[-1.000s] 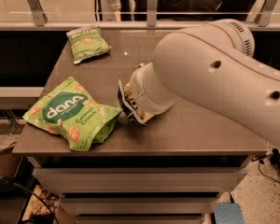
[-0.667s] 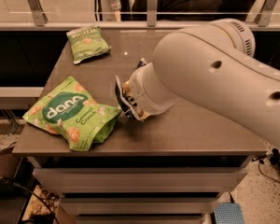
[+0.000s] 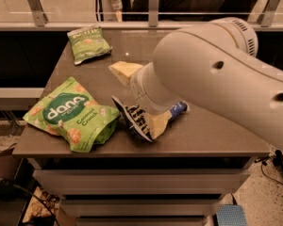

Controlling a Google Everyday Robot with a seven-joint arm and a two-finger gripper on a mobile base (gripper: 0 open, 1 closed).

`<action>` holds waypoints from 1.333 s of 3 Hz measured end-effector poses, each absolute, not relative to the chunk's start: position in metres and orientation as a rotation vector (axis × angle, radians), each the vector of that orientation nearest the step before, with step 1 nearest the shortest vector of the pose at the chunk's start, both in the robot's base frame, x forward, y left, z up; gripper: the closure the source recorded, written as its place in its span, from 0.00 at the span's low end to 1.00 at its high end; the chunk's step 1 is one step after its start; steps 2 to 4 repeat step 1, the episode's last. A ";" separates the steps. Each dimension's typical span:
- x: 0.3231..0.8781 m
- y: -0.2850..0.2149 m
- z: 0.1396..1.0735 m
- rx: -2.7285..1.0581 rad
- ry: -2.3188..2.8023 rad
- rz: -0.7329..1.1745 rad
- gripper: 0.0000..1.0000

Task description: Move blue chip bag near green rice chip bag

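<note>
The blue chip bag (image 3: 133, 118) is a small crinkled navy bag with white lettering. It lies on the table's front middle, just right of the green rice chip bag (image 3: 73, 114). That is a large bright green "dana" pouch lying flat at the front left. The two bags are almost touching. My gripper (image 3: 144, 100) sits at the end of the big white arm (image 3: 217, 74), right over the blue bag's far side and partly covering it. A blue and white end (image 3: 179, 108) shows from under the wrist on the right.
A smaller green snack bag (image 3: 88, 43) lies at the table's back left. A pale yellow finger of my open gripper shows just left of the wrist. The grey table (image 3: 217, 138) stands before a glass rail. Drawers are below its front edge.
The gripper has opened wide, the arm barely moving, uncovering more of the blue bag and the pale yellow finger. The blue bag stays next to the green pouch.
</note>
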State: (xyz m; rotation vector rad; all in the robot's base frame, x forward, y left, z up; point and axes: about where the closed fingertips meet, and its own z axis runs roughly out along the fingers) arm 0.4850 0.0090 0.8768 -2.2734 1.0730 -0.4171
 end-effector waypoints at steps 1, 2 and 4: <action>0.485 0.009 0.877 -2.273 1.073 -0.417 0.00; 0.485 0.009 0.877 -2.273 1.073 -0.417 0.00; 0.485 0.009 0.877 -2.273 1.073 -0.417 0.00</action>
